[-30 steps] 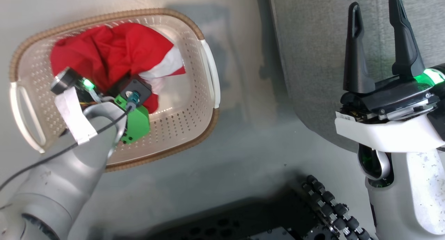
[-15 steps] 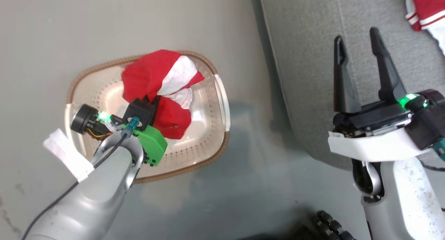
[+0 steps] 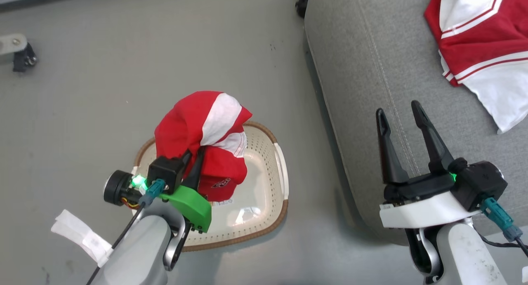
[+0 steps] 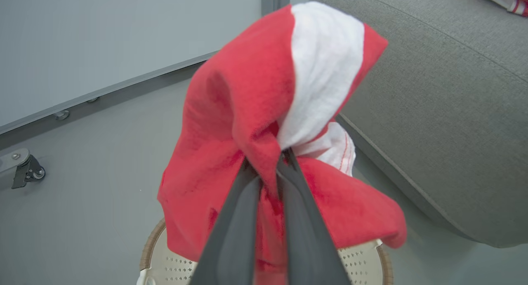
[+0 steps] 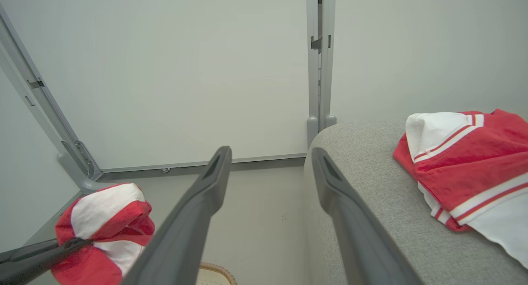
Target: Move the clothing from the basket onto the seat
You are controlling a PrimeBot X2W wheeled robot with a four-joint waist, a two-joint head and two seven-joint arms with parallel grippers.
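My left gripper (image 4: 270,169) is shut on a red garment with a white panel (image 3: 198,124), which hangs bunched above the cream basket (image 3: 260,186). Dark print shows on the garment's lower fold. From the left wrist view the fabric (image 4: 247,111) drapes over both fingers, with the basket (image 4: 363,260) below. A second red and white striped garment (image 3: 478,41) lies on the grey seat (image 3: 371,70) at the far right. My right gripper (image 3: 398,108) is open and holds nothing, hovering over the seat's near edge. The right wrist view shows that gripper (image 5: 270,153), the held garment (image 5: 103,231) and the lying garment (image 5: 462,169).
Grey floor surrounds the basket. A metal bracket with a small wheel (image 3: 18,50) stands at the far left. A black caster (image 3: 301,4) sits at the seat's far corner. A pale wall with a vertical post (image 5: 319,70) lies beyond the seat.
My left gripper has lifted the red garment up out of the basket. The head camera has pulled back, bringing the seat's second garment into view. The right gripper stays open.
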